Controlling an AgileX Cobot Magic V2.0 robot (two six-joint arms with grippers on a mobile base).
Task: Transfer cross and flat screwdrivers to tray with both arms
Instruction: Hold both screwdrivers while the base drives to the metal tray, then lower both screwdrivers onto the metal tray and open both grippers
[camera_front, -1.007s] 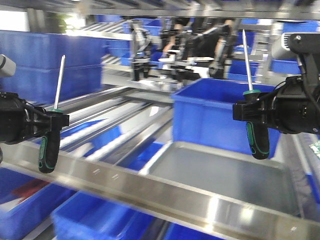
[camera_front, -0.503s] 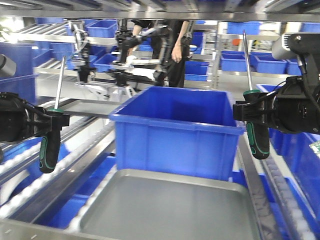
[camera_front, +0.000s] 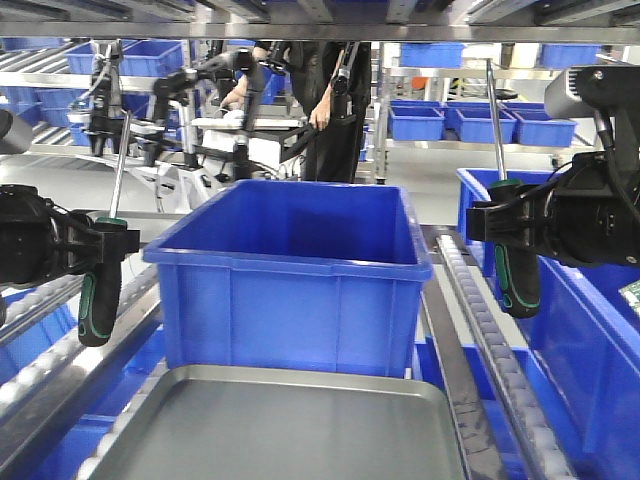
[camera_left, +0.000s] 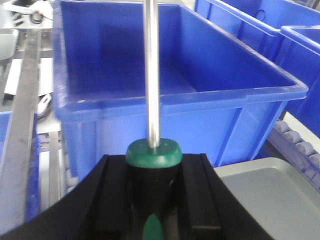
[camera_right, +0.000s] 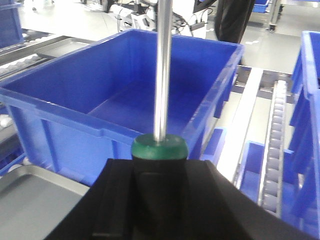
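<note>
Blue-stocked shelves close off the far side of the hall, and nearer to me one big bin sits dead ahead with the tray just in front of it, low in my front view. Both tools are up in the air. The left gripper is clamped on the left screwdriver at the top of its handle, and the right gripper grips the right screwdriver the same way. Each stands close to upright, long axis vertical, shaft pointing up and handle hanging below the jaws. The left one leans a touch, tip toward the right. I can't tell cross from flat, as the tips are too small. For the drop, the tray lies below and between the grippers: down and rightward for the left arm, down and leftward for the right. Each wrist view shows a corner of tray at its inner lower edge. Across the front view the left handle looks nearer the tray's edge, while the right hangs farther out, over the roller rail. I can't judge depth. I reckon both tools need tipping from upright to flat before I release.
</note>
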